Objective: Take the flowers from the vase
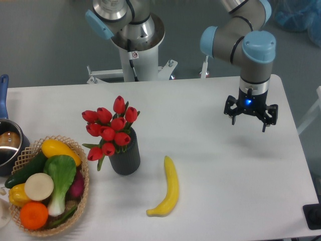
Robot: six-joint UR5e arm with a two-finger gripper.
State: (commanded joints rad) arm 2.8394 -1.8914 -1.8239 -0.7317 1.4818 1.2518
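Observation:
A tight bunch of red tulip flowers with green leaves stands in the dark ribbed vase, left of the table's middle. The blooms lean to the left over the vase's rim. My gripper hangs above the table at the right, far from the vase. It points down and is open, with nothing between its fingers.
A yellow banana lies just right of the vase. A wicker basket of produce sits at the front left. Behind the basket, at the left edge, is a metal pot with a blue handle. The robot base stands beyond the far edge.

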